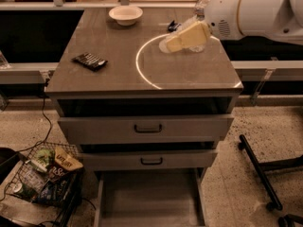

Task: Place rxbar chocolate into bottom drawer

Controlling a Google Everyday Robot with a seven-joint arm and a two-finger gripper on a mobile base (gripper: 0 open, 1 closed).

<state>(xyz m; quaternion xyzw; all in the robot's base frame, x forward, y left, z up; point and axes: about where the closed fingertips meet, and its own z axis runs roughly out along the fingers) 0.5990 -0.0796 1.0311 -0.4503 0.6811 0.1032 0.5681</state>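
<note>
The rxbar chocolate (90, 60), a flat bar in a black wrapper, lies on the left side of the grey cabinet top. My gripper (167, 45), cream-coloured on a white arm, hovers over the back right of the top, well to the right of the bar and holding nothing I can see. The bottom drawer (150, 198) stands pulled out at floor level, a plain grey tray with nothing in it.
A white bowl (125, 14) sits at the back of the top. A dark blue bar (172, 26) peeks out behind the gripper. Two upper drawers with black handles (147, 128) are slightly out. A wire basket of snacks (42, 178) stands on the floor at left, a black wheeled base (259, 169) at right.
</note>
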